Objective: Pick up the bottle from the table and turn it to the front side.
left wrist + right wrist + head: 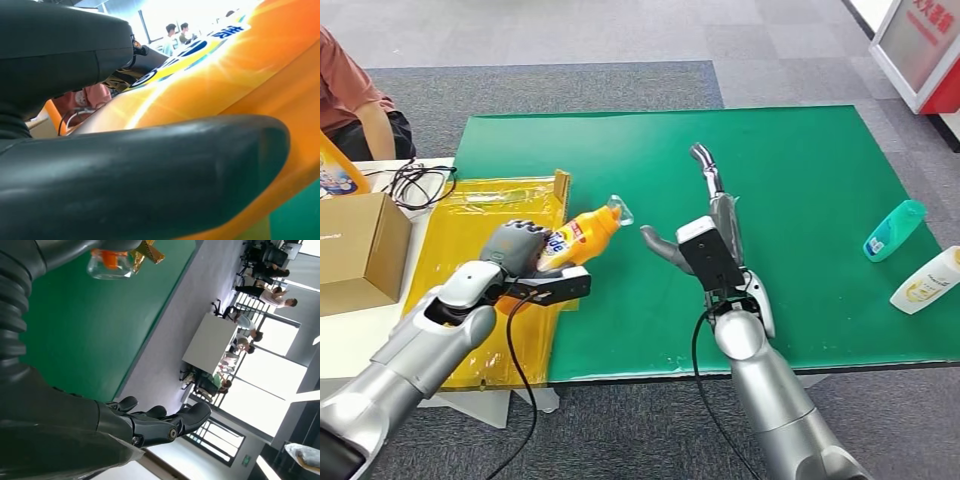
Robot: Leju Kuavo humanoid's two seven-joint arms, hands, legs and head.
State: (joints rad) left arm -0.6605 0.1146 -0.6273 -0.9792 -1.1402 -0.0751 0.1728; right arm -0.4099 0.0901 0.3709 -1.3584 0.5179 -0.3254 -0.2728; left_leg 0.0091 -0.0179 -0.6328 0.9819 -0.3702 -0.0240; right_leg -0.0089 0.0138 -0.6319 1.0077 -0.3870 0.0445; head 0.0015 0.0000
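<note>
Glossy orange plastic bottle (580,238), clear cap, blue-yellow label, lifted above seam between yellow plastic sheet (471,235) and green mat (788,180). Left hand (522,250) wrapped around bottle base, cap pointing toward right hand (701,222). Right hand empty, fingers spread, just beside cap.

Left robot hand (518,248) clenched in a grip — right robot hand (701,215) spread, fingers extended.
</note>
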